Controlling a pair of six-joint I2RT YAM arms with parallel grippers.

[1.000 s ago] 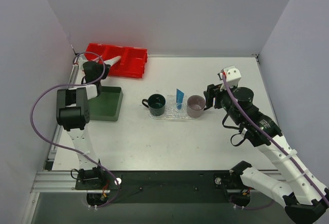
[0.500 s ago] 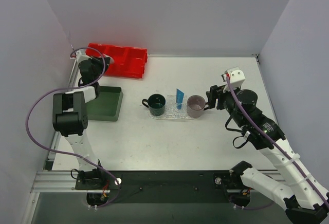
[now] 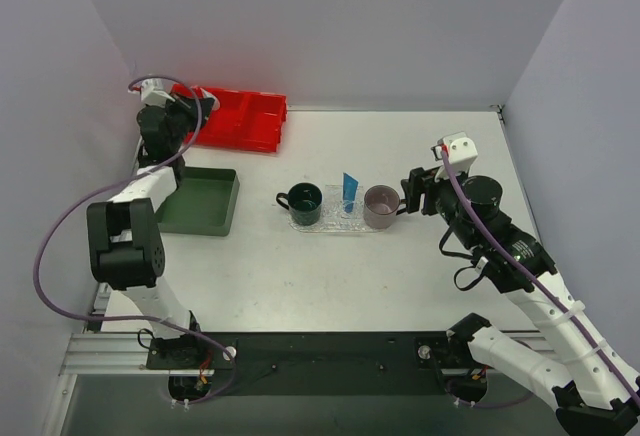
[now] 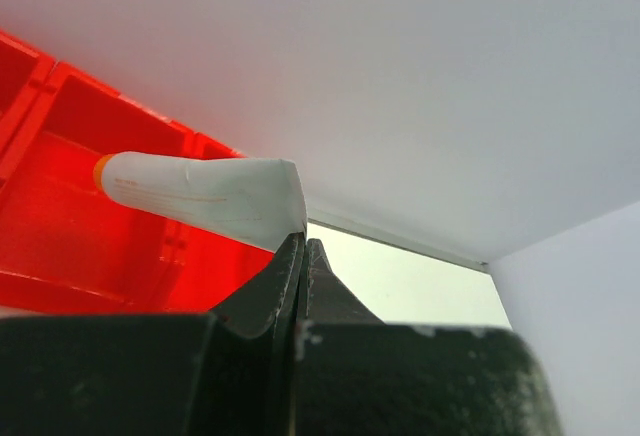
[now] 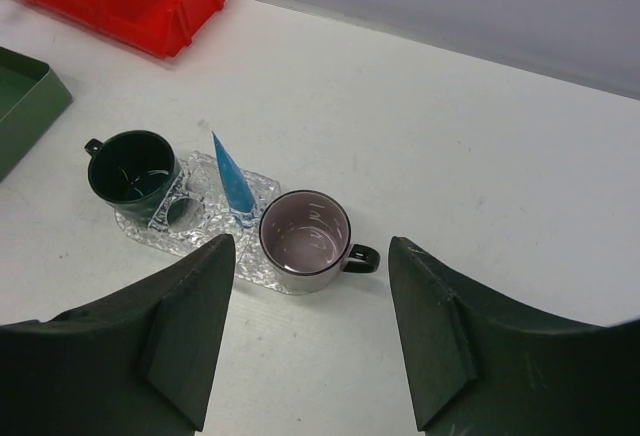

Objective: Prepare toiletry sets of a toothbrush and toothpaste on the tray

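Tray (image 5: 200, 181): green mug (image 5: 130, 166), grey mug (image 5: 305, 239), toothpaste (image 5: 233, 181)

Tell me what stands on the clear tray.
On the clear tray stand a dark green mug, a grey mug and, between them, a blue toothpaste tube. The mugs cover the tray beneath them; both look empty.

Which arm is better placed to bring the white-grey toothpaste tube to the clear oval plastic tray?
Left. The left gripper is shut on the flat end of the white-grey toothpaste tube by the red plastic bin. The right gripper hangs open near the clear oval tray, holding nothing.
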